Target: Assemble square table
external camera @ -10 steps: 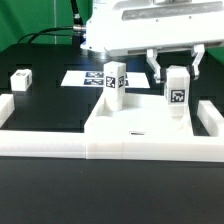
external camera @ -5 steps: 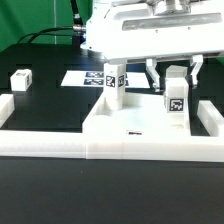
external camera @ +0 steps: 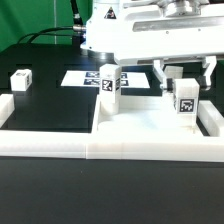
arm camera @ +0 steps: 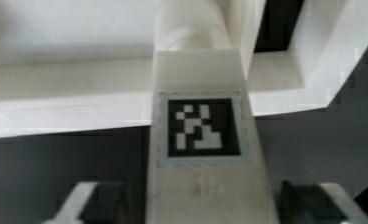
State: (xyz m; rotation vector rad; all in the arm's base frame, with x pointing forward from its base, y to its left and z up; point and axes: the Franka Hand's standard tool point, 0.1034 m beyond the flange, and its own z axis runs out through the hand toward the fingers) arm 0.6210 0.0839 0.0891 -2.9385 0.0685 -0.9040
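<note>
The square table's white slab [external camera: 140, 128] lies flat against the front border wall. One white tagged leg [external camera: 109, 85] stands upright at its far left corner. My gripper [external camera: 184, 84] is starting to open around a second tagged leg [external camera: 185, 102], which is upright over the slab's far right corner, with its lower end at the slab's surface. In the wrist view this leg [arm camera: 202, 130] runs between my fingers [arm camera: 85, 200], with the slab [arm camera: 74, 90] beyond it. A third leg [external camera: 20, 78] lies on the table at the exterior view's left. The fourth leg is likely the white block partly hidden behind my gripper.
The marker board [external camera: 82, 77] lies flat behind the slab. The low white border wall [external camera: 45, 143] runs along the front, with short side pieces at the left [external camera: 6, 106] and right [external camera: 211, 116]. The robot's white body fills the top of the exterior view.
My gripper has carried the second leg a little toward the exterior view's right and slightly lower. The standing leg and the slab have shifted a little.
</note>
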